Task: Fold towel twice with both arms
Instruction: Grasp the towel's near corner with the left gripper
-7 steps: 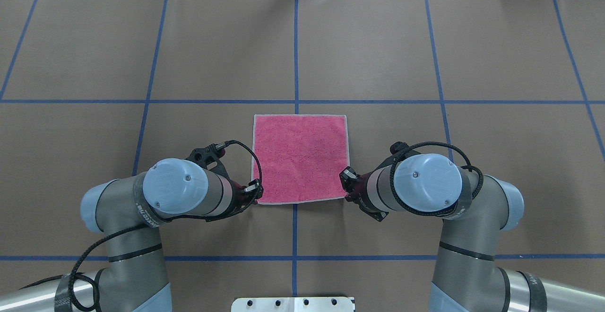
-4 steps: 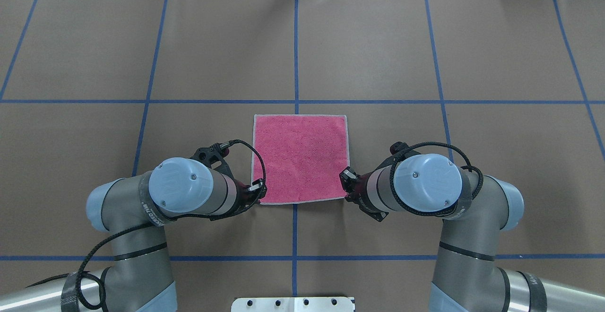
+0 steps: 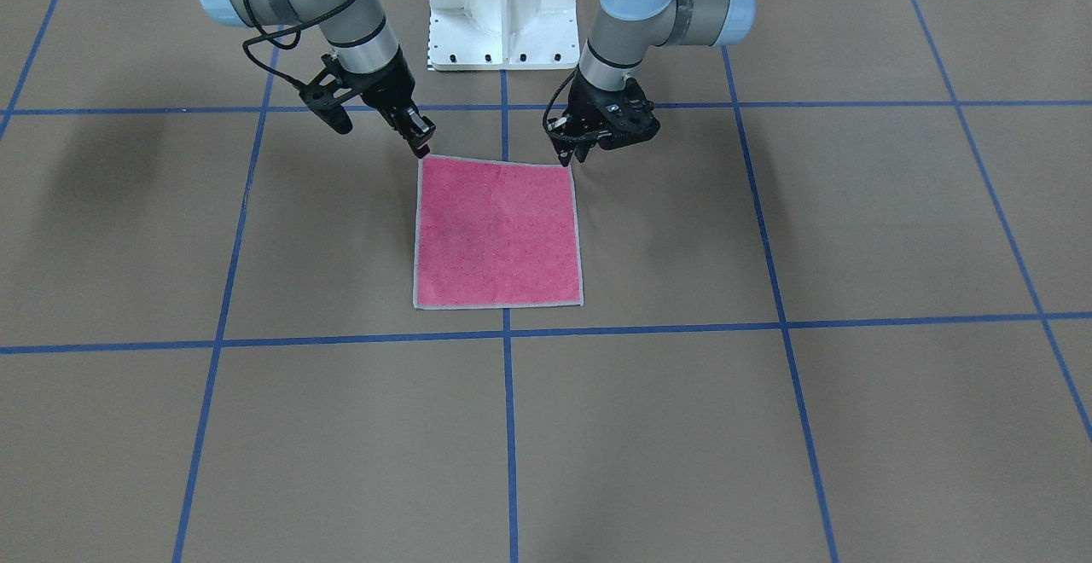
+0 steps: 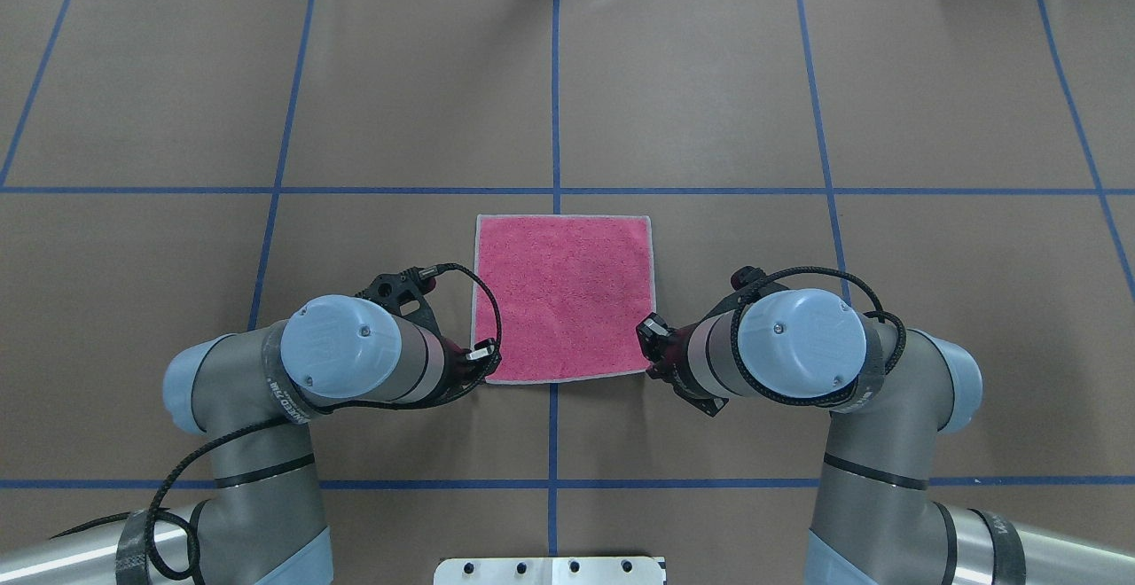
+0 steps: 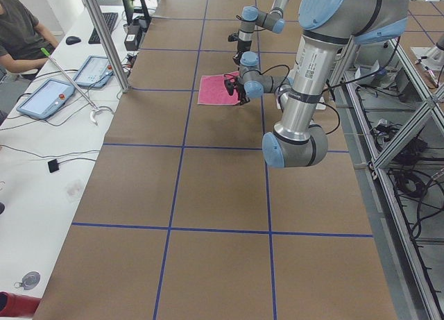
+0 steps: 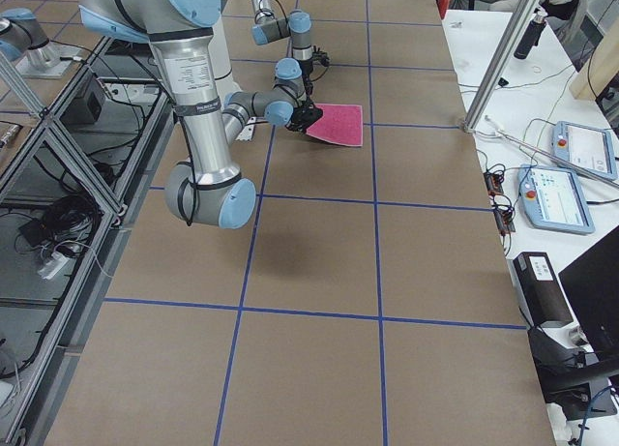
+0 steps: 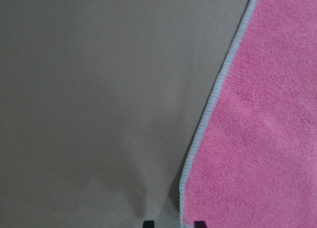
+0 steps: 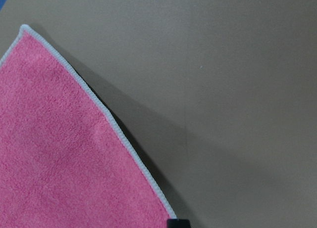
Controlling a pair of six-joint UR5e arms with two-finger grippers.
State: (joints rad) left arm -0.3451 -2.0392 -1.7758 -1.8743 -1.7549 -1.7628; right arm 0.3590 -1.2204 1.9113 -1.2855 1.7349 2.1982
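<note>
The towel (image 4: 564, 297) lies flat and pink face up on the brown table; it also shows in the front view (image 3: 499, 235). My left gripper (image 4: 483, 363) is low at its near left corner. In the left wrist view two dark fingertips (image 7: 147, 223) stand a little apart astride the light grey border (image 7: 208, 114), so it is open. My right gripper (image 4: 650, 346) is at the near right corner. In the right wrist view its tips (image 8: 177, 222) meet on the border, and that towel edge (image 8: 109, 121) is slightly raised over a shadow.
The white pedestal base (image 3: 503, 8) stands behind both arms. Blue tape lines (image 4: 555, 80) grid the table. A side bench with tablets (image 5: 48, 98) and a seated person (image 5: 21, 28) runs along the far edge.
My left arm has barely moved, its gripper still at the towel's near left corner. The right arm and the towel have not moved.
</note>
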